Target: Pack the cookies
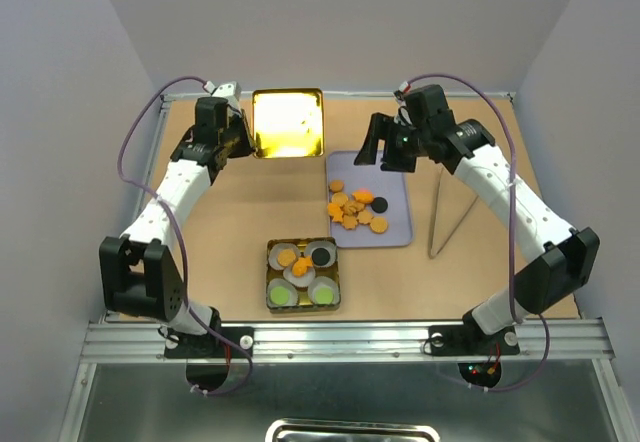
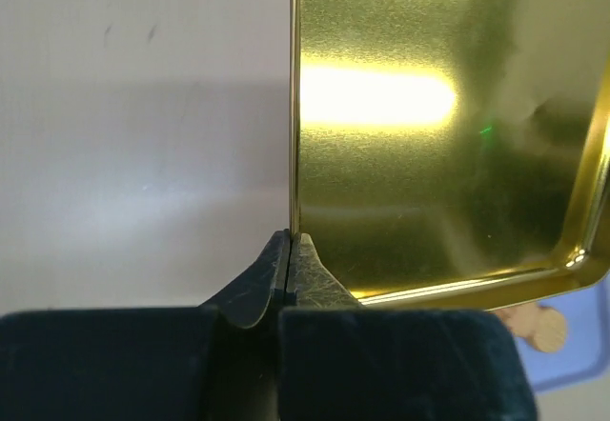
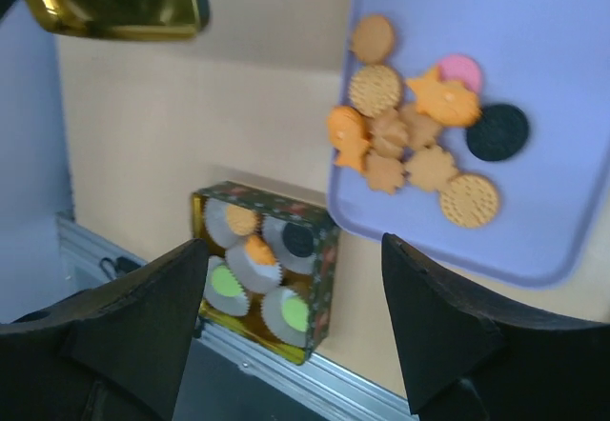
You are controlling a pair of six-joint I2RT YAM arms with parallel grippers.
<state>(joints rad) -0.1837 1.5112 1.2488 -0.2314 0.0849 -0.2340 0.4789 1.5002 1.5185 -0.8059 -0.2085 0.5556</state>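
Observation:
The cookies (image 1: 352, 209) lie in a loose pile on a lilac tray (image 1: 398, 232): mostly orange, one black, one pink. They also show in the right wrist view (image 3: 419, 126). A square tin (image 1: 303, 274) near the front holds white paper cups with orange, black and green cookies (image 3: 248, 250) in them. My left gripper (image 1: 244, 137) is shut on the left edge of the gold tin lid (image 1: 287, 122), which is raised and tilted at the back; the pinch shows in the left wrist view (image 2: 291, 240). My right gripper (image 1: 385, 152) is open and empty, above the tray's far end.
A pair of thin metal tongs lies right of the tray. The grey walls close in on both sides and at the back. A metal rail (image 1: 350, 340) runs along the table's near edge, just in front of the tin.

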